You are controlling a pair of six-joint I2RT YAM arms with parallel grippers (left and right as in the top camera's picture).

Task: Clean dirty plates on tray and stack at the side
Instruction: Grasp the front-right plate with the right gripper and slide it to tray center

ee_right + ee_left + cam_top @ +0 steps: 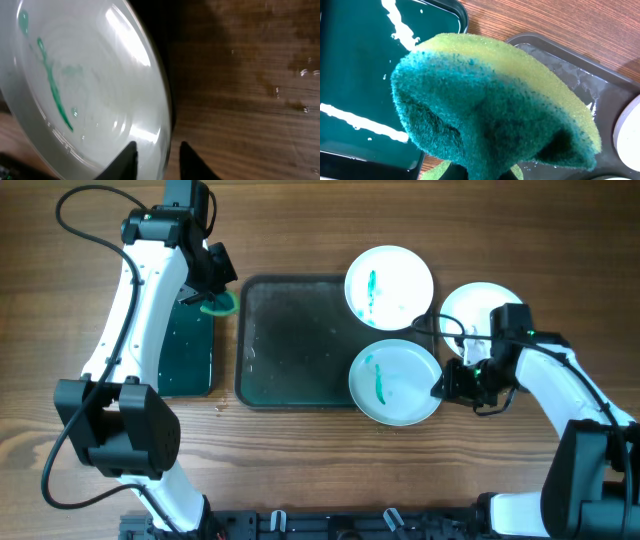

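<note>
The large tray (295, 340) holds two dirty plates at its right end. The far dirty plate (389, 283) and the near dirty plate (394, 383) each carry a teal streak. A third plate (475, 305), plain white, lies on the table to the right, partly under my right arm. My right gripper (443, 387) is closing on the near plate's right rim. In the right wrist view its fingers (157, 145) straddle that rim (90, 90). My left gripper (213, 292) is shut on the green sponge (490, 100) (217, 304), above the gap between the two trays.
The smaller dark green tray (190, 355) lies left of the large tray, wet with white streaks in the left wrist view (360, 75). The large tray's wet corner (600, 90) and a white plate edge (627, 135) show at that view's right. Bare wood surrounds them.
</note>
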